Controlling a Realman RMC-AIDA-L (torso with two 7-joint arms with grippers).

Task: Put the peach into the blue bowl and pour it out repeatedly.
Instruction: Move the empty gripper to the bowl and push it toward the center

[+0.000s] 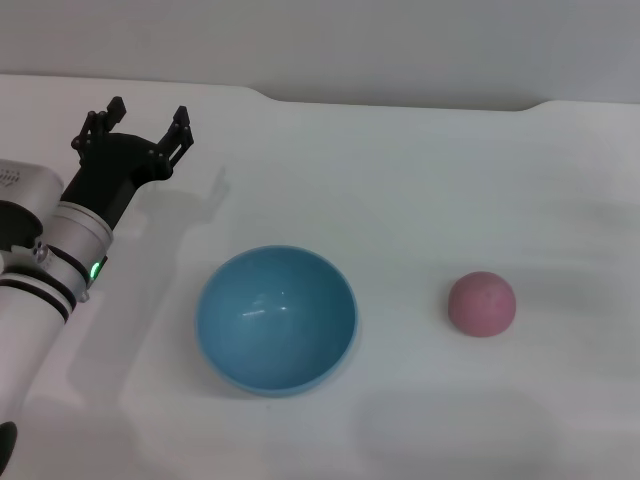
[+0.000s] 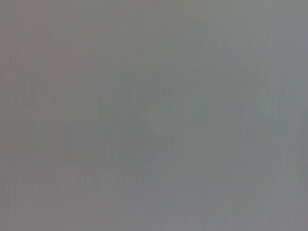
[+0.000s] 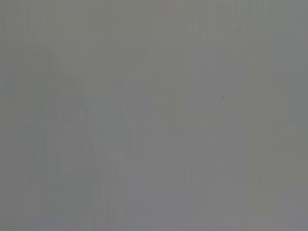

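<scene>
**Resting apart: peach and blue bowl on the white table**

Showing the scene from the head view, the blue bowl (image 1: pixel 276 320) sits upright on the white table (image 1: pixel 420 180), a little left of centre, its smooth inside facing up with nothing in it. The peach (image 1: pixel 482 303) lies on the table to the right of the bowl, well apart from it and touched by nothing. The left gripper (image 1: pixel 147 123) hovers over the far left part of the table, beyond the bowl and clear of it; its dark fingers (image 1: pixel 178 128) are spread wide, with nothing between them. The left arm (image 1: pixel 50 270) runs from the near left edge up to that gripper, a small green light showing on its wrist band. The gripper's shadow falls on the table just beside it, toward the bowl. The right gripper does not appear in the head view. Both wrist views show only a plain grey field, with no object that can be made out.
</scene>
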